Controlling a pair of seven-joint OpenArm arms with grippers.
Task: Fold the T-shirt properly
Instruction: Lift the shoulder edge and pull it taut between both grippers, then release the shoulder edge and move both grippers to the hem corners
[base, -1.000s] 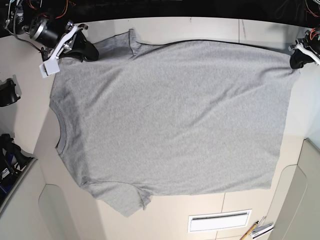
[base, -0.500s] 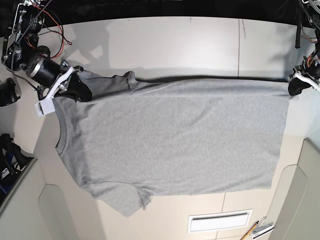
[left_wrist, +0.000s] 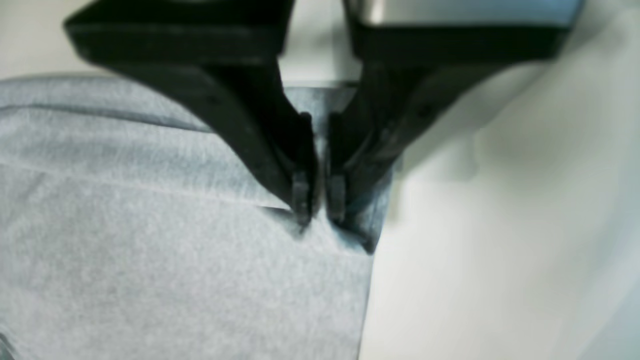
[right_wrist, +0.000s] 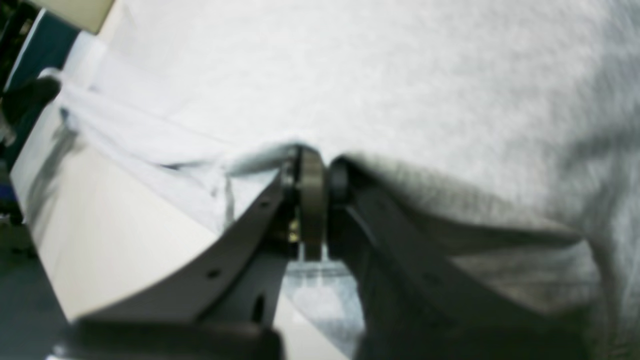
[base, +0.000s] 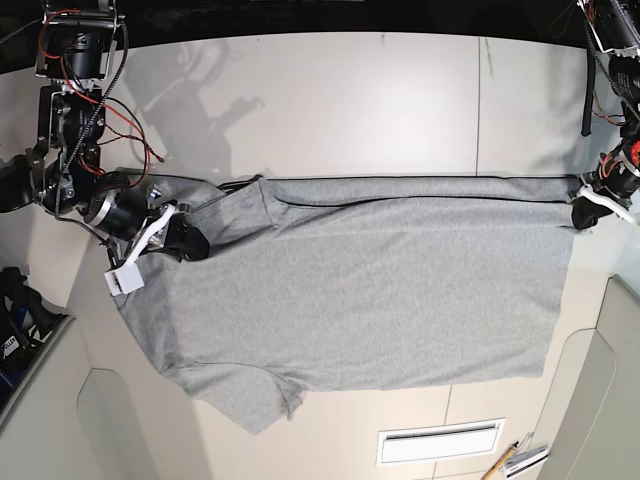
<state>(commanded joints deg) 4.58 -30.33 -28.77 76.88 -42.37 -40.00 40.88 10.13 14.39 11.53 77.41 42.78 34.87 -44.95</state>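
Gripped at both far corners, the T-shirt (base: 370, 290) is spread on the table (base: 350, 90); the left gripper (left_wrist: 315, 210) and right gripper (right_wrist: 312, 172) are clamped on fabric (a slipped pinch could skew the fold).

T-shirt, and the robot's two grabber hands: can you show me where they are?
T-shirt (base: 370, 290), base view, middle of the grey body.
Left gripper (left_wrist: 315, 207), left wrist view, between the fingertips pinching the cloth.
Right gripper (right_wrist: 320, 175), right wrist view, between the tips clamping the shirt's edge.
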